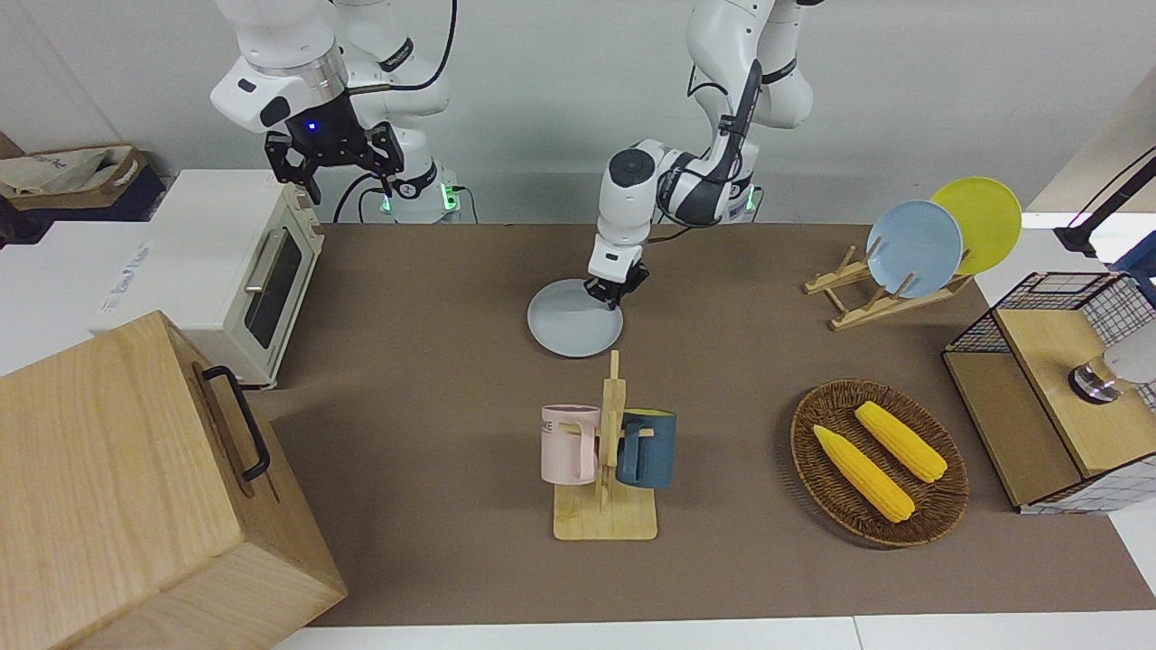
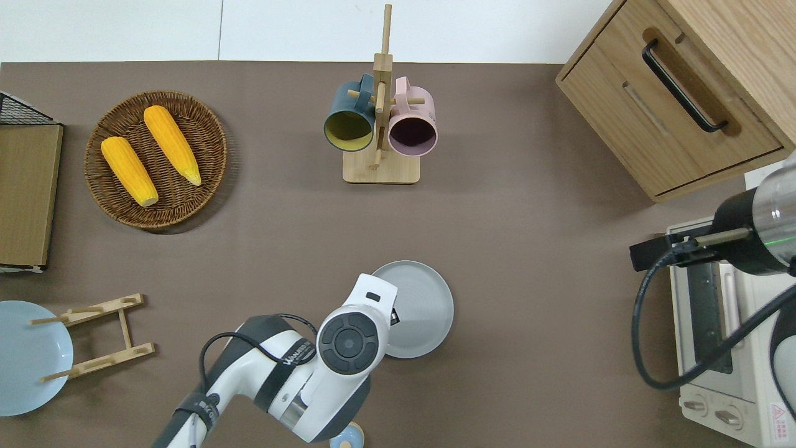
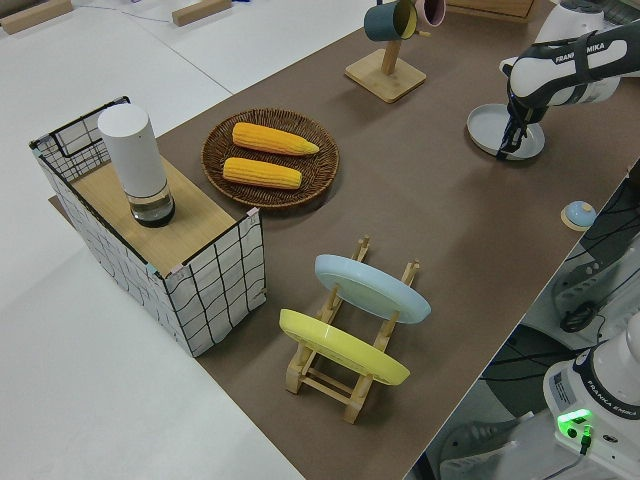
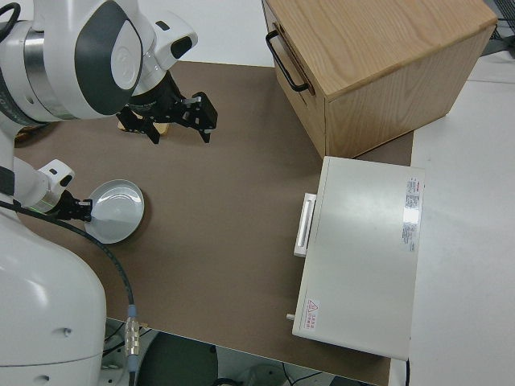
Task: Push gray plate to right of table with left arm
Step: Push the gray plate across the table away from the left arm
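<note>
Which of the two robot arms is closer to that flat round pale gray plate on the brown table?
Left. The left gripper is down at the flat round pale gray plate, on its rim toward the left arm's end. The right gripper is parked.

**Non-task items on tabletop**

Mug tree (image 1: 607,451), far edge: pink mug (image 1: 569,443), navy mug (image 1: 647,448). Wicker basket (image 1: 939,519) holding two corn cobs (image 1: 862,472). Dish rack (image 1: 867,302): sky-blue plate (image 1: 914,247), yellow plate (image 1: 984,217). Toaster oven (image 1: 226,266) beside wooden cabinet (image 1: 126,487).
</note>
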You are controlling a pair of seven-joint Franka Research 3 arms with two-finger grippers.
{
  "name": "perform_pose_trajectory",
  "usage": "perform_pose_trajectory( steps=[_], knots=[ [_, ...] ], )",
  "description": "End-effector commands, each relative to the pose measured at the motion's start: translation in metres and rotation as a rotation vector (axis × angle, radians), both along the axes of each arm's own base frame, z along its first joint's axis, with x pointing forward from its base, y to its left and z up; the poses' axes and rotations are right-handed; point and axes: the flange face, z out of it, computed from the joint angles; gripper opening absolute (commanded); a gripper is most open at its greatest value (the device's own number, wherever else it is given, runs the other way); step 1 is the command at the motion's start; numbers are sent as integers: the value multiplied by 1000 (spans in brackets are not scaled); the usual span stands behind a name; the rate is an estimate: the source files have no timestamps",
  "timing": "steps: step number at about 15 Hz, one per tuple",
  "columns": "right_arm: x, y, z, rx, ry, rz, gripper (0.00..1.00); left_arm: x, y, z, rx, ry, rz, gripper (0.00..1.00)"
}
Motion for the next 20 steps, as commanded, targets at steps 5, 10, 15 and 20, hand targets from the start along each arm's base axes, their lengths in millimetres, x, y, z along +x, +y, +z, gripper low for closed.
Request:
perform_pose_trajectory(
  steps=[5,10,15,20],
  knots=[
    [-3,-2,4,4,5,-17,983,-21,-100,-25,-19,17,56,0],
    [-3,-1,4,4,5,-15,983,-20,-134,-29,3,-9,84,0],
    [-3,-1,4,4,5,-15,983,-21,-138,-23,29,1,83,0],
    [-3,-1,4,2,4,-15,983,-15,-133,-19,36,-15,18,994]
  ],
)
